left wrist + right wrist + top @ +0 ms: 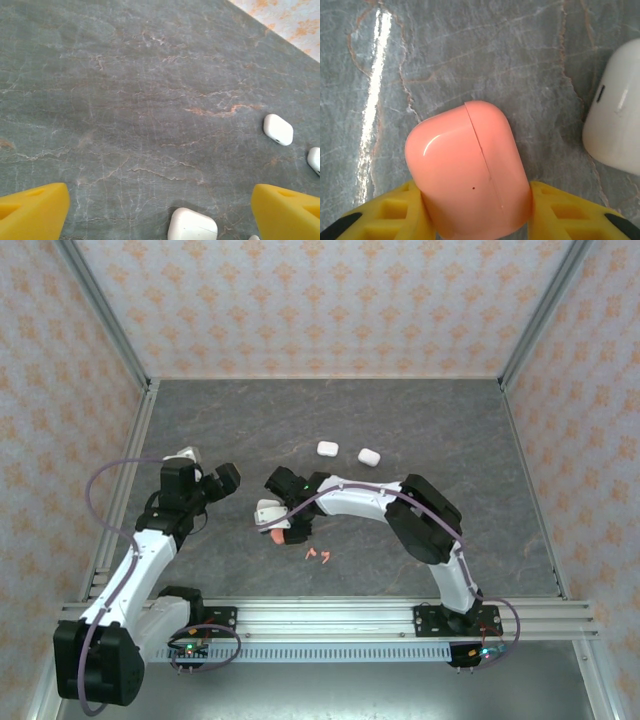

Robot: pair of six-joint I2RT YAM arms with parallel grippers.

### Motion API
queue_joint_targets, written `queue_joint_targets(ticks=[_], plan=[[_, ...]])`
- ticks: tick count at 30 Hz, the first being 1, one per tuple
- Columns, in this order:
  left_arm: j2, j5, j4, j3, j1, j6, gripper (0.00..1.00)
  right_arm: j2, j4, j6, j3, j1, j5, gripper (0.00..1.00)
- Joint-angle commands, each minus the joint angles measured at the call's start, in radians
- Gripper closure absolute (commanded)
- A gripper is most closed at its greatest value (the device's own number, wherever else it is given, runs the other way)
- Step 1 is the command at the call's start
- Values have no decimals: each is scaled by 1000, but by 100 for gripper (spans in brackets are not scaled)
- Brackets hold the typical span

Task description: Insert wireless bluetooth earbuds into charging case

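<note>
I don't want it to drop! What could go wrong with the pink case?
The pink case is smooth and rounded, and the right fingers pinch just one end, so it might slip out. The white case lies close by and could get bumped.

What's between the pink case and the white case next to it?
Nothing: only bare grey table separates the pink case and the white case, seen in the right wrist view.

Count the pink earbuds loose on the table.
2. One pink earbud and a second lie side by side near the front edge of the table. Others may be hidden.
</note>
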Motion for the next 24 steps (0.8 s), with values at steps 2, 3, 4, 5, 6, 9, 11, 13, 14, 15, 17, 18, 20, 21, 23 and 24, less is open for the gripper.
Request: queue_joint_targets(ticks=[2, 3, 4, 5, 6, 9, 11, 13, 14, 15, 17, 18, 20, 21, 23, 24], plan=[[-77, 80, 0, 24, 10, 56, 8, -166, 93, 79, -86, -39, 12, 62], [-85, 112, -1, 33, 9, 68, 9, -205, 125, 101, -115, -50, 17, 63], [-90, 143, -1, 41, 9, 75, 10, -241, 153, 122, -140, -61, 21, 64], [-95, 175, -1, 52, 10, 80, 11, -278, 185, 146, -167, -76, 26, 64], [-97, 211, 4, 62, 9, 84, 11, -323, 216, 167, -196, -91, 33, 64], [-97, 325, 28, 91, 8, 84, 13, -448, 309, 212, -282, -130, 55, 65], [-92, 421, 64, 109, 3, 72, 13, -528, 369, 227, -339, -146, 72, 65], [-79, 522, 100, 131, -16, 61, 15, -600, 412, 231, -381, -156, 87, 65], [-71, 566, 111, 147, -33, 58, 15, -635, 425, 229, -398, -159, 100, 65], [-62, 593, 114, 163, -51, 61, 16, -659, 434, 224, -408, -161, 112, 65], [-43, 644, 118, 199, -112, 69, 16, -705, 437, 212, -423, -161, 133, 65], [-34, 663, 124, 212, -137, 69, 16, -723, 436, 208, -426, -161, 138, 65], [-16, 688, 153, 231, -192, 67, 16, -753, 441, 205, -434, -161, 156, 65], [-9, 689, 166, 236, -210, 64, 16, -764, 449, 203, -439, -161, 165, 65], [12, 681, 187, 240, -229, 51, 16, -788, 473, 206, -455, -161, 178, 65], [24, 684, 198, 239, -231, 40, 16, -800, 487, 208, -463, -161, 176, 64]])
